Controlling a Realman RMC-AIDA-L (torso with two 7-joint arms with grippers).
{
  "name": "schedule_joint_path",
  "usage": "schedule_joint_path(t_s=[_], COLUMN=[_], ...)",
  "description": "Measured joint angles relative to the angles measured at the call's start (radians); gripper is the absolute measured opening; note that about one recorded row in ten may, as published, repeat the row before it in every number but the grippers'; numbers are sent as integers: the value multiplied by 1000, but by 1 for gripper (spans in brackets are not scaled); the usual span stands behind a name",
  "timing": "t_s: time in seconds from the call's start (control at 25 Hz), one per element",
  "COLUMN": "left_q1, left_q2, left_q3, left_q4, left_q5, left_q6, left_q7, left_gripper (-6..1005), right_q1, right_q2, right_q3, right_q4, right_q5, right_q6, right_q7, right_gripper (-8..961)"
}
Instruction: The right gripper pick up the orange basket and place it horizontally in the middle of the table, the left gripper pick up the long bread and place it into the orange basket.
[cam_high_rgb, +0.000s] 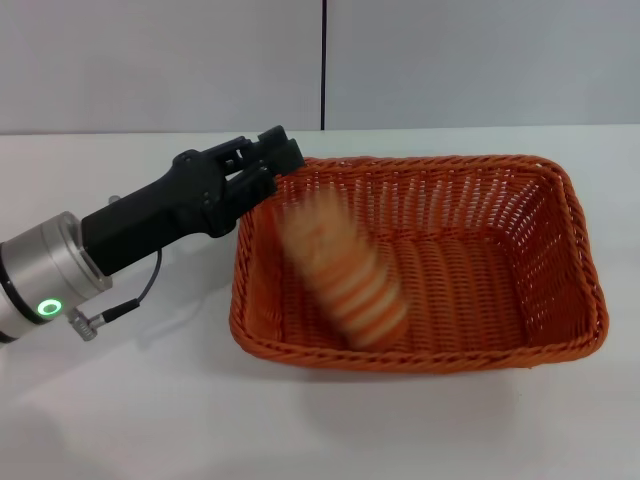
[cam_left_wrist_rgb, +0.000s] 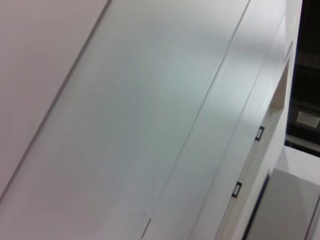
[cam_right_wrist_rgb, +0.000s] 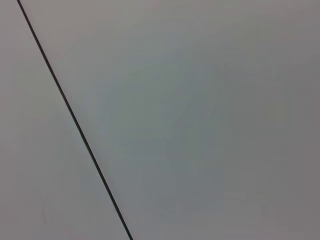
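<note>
The orange basket (cam_high_rgb: 470, 190) lies lengthwise on the white table (cam_high_rgb: 120, 420), in the middle of the head view. Inside its left half is the long bread (cam_high_rgb: 347, 272), striped orange and cream, tilted and blurred, with its lower end near the basket's front wall. My left gripper (cam_high_rgb: 268, 163) hovers over the basket's back left corner, just above the bread's upper end. It is nearly closed, with nothing between its fingers. The right gripper is out of view. The right wrist view shows only a wall; the left also shows black fittings and a grey box-like thing.
A grey wall with a dark vertical seam (cam_high_rgb: 324, 65) rises behind the table. Bare tabletop lies in front of the basket and to its left, under my left arm (cam_high_rgb: 60, 265).
</note>
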Motion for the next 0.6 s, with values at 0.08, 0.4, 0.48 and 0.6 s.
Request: schedule_joint_path(t_s=[0.08, 0.4, 0.48, 0.6], left_q1=[4, 76, 111, 164], left_q2=[0, 2, 2, 0], left_q3=[0, -1, -5, -33], left_q4=[0, 6, 2, -27], left_q5=[-5, -159, -239, -370], left_q6=[2, 30, 36, 47], left_q7=[0, 38, 83, 156], left_gripper=[286, 587, 648, 706], right_q1=[1, 4, 2, -4], right_q2=[0, 3, 3, 5], right_q3=[-1, -1, 0, 11], right_q4=[0, 0, 0, 0], right_q5=[0, -1, -1, 5], right_q6=[0, 2, 4, 8], right_q7=[0, 0, 0, 1], right_gripper=[453, 453, 453, 454])
